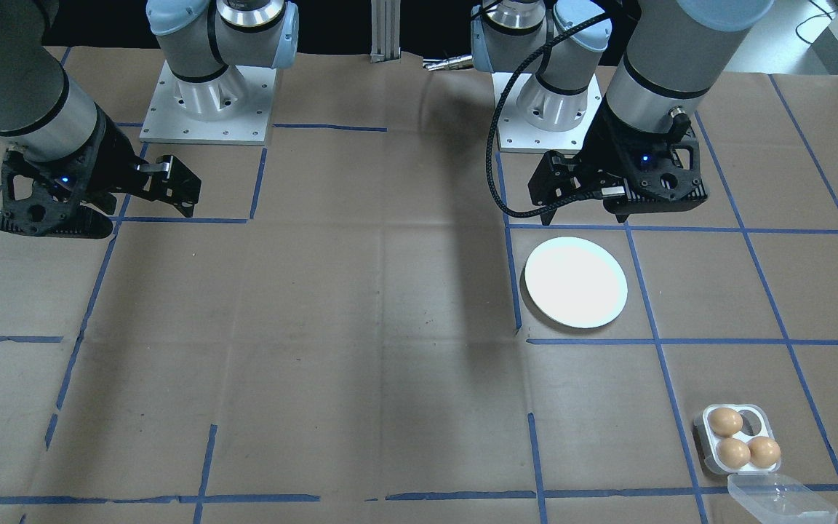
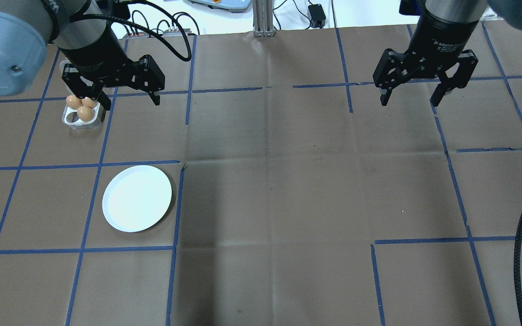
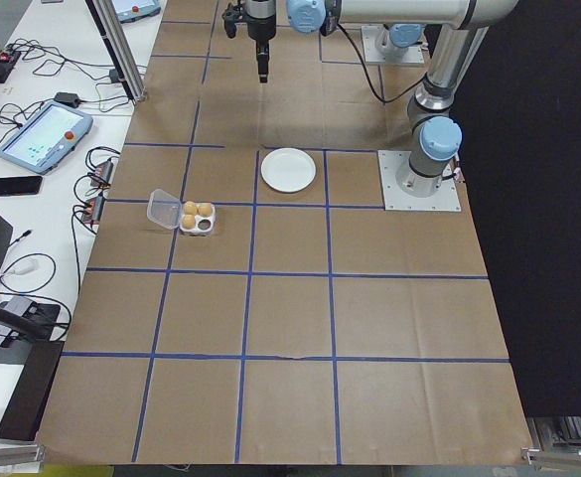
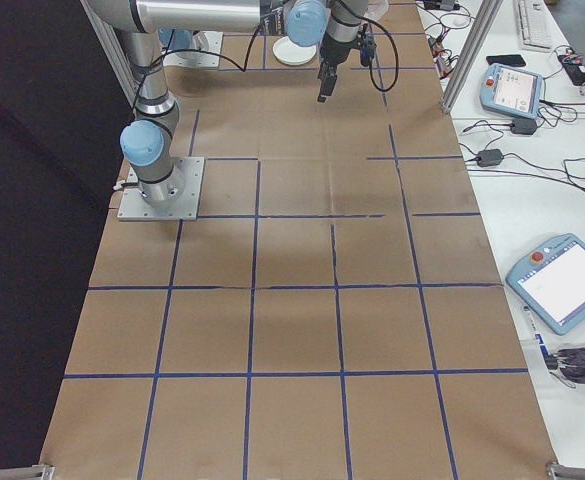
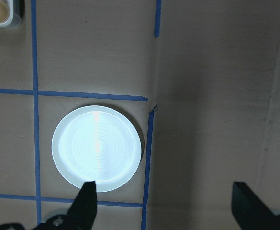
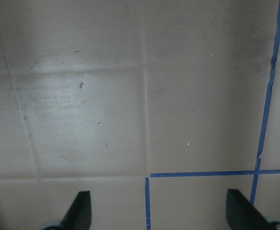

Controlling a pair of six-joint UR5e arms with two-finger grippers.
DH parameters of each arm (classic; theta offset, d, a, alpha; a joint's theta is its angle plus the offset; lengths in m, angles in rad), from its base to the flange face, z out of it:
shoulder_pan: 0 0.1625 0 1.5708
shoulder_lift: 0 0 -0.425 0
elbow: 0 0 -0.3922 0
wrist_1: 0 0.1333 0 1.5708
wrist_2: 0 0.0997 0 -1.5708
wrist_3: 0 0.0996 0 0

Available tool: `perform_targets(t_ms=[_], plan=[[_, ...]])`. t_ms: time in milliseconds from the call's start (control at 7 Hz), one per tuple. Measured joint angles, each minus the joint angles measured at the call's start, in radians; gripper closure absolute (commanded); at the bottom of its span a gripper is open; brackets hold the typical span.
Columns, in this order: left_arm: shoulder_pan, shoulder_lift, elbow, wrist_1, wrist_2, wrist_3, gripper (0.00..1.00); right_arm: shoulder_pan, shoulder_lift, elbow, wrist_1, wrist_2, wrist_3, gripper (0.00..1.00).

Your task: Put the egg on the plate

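Three brown eggs (image 1: 743, 442) in a clear four-hole egg box (image 1: 735, 438); white plate (image 1: 575, 282) bare.
Plate round, shallow, low-rimmed, well apart from the box on the table (image 1: 361, 327). Left pincer (image 2: 125, 97) and right pincer (image 2: 413, 96) both hang spread apart, empty.

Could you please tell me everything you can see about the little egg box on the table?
The egg box is a small clear-plastic tray with four round holes. Three brown eggs sit in it and one hole is empty. Its clear lid lies open flat on the brown paper beside it. It rests on the table past the white plate, on the robot's left side. No gripper touches it.
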Motion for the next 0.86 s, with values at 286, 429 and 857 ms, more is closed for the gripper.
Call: perform_targets(t_ms=[286, 429, 857], plan=[[0.000, 0.000, 0.001, 0.000, 0.000, -0.002, 0.00, 0.000, 0.000, 0.000, 0.000, 0.000, 0.000, 0.00], [0.000, 0.000, 0.002, 0.000, 0.000, -0.003, 0.00, 0.000, 0.000, 0.000, 0.000, 0.001, 0.000, 0.00], [0.004, -0.007, 0.012, 0.000, -0.001, 0.000, 0.00, 0.000, 0.001, 0.000, 0.000, 0.001, 0.000, 0.00]])
